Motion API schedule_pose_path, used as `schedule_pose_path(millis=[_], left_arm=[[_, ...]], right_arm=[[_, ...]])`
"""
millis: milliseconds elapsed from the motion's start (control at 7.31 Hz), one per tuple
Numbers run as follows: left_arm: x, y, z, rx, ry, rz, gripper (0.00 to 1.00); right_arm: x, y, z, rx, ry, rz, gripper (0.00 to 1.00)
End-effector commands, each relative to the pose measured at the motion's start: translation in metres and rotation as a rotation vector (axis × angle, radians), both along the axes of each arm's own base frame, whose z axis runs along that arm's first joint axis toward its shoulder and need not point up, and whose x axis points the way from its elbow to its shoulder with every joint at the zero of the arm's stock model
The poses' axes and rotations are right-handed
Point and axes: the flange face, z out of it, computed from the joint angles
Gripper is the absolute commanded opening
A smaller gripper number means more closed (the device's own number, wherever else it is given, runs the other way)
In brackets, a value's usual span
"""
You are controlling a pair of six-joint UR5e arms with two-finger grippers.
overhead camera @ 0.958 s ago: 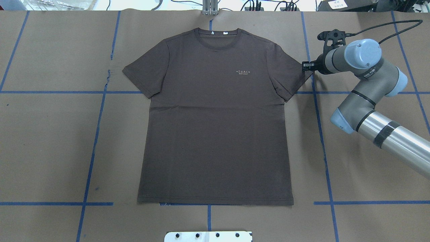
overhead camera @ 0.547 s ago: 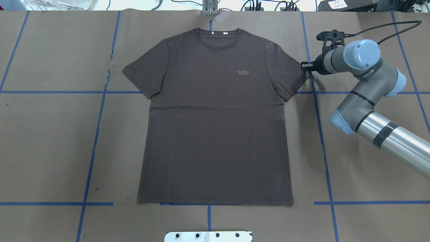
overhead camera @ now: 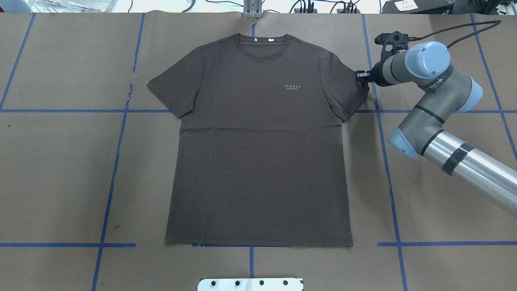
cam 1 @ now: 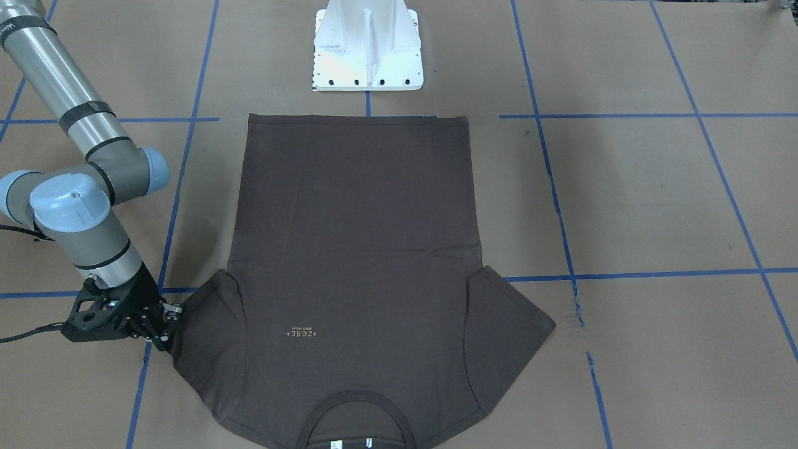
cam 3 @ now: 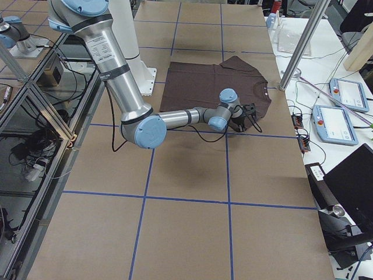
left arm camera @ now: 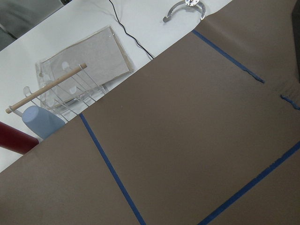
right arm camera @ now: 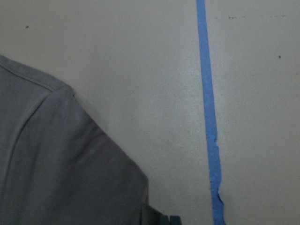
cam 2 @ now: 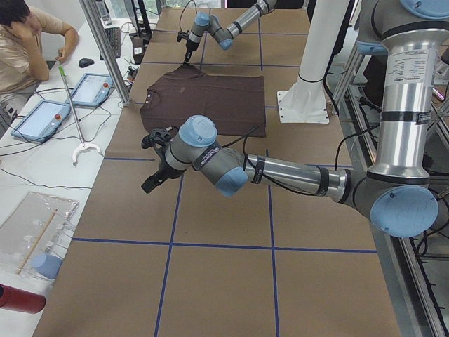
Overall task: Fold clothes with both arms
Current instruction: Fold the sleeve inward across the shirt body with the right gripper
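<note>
One shirt (overhead camera: pixel 258 161) is lying flat and face up on the brown paper (overhead camera: pixel 60 169). Its collar (overhead camera: pixel 262 51) is pointing away from my base (cam 1: pixel 368 56), and its hem (overhead camera: pixel 258 244) is lying nearest the base. Both sleeves are spreading outward. The logo (overhead camera: pixel 293 87) is showing on the chest, toward my right side. White tags (overhead camera: pixel 270 39) are sitting inside the neck.

I am holding my right gripper (overhead camera: pixel 359 76) low at the outer edge of the sleeve (overhead camera: pixel 347 91) on my right. It is touching the cuff edge or sitting just beside it; I cannot tell which. Its jaws are closed; they are showing small and dark against the cloth. The right wrist camera is showing the sleeve corner on the paper, a blue tape line (right arm camera: pixel 208 117) running beside it, and only a sliver of finger at the bottom edge.

My left gripper (cam 2: pixel 149 184) is hanging above bare paper, well apart from the shirt. It is showing only from the table's left end, so I cannot tell whether it is parted or closed. The left wrist camera is showing paper, tape, and a clear rack (left arm camera: pixel 79 79) on the white tabletop beyond the paper.

A person (cam 2: pixel 28 42) is sitting across the table beside two tablets (cam 2: pixel 42 118).
</note>
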Motion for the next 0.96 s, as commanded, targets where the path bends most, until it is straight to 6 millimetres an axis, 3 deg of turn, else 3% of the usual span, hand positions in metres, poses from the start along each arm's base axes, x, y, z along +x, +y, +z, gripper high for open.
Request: schedule_pose_path(millis=[0, 137, 411, 684, 821], left_arm=[[0.000, 0.000, -0.002, 0.002, 0.001, -0.001, 1.00], [0.000, 0.000, -0.002, 0.002, 0.001, -0.001, 1.00], [0.000, 0.000, -0.002, 0.001, 0.002, -0.002, 1.00], [0.000, 0.001, -0.001, 0.000, 0.002, 0.000, 1.00], [0.000, 0.001, 0.001, -0.004, 0.001, -0.002, 1.00]], right_arm=[[-0.016, -0.008, -0.105, -0.113, 0.048, 0.036, 0.00], [-0.047, -0.001, -0.131, -0.124, 0.028, 0.066, 0.00], [-0.105, -0.007, -0.174, -0.134, 0.012, 0.131, 0.00], [-0.131, -0.006, -0.178, -0.113, 0.041, 0.141, 0.00], [-0.137, -0.001, -0.181, -0.103, 0.044, 0.138, 0.72]])
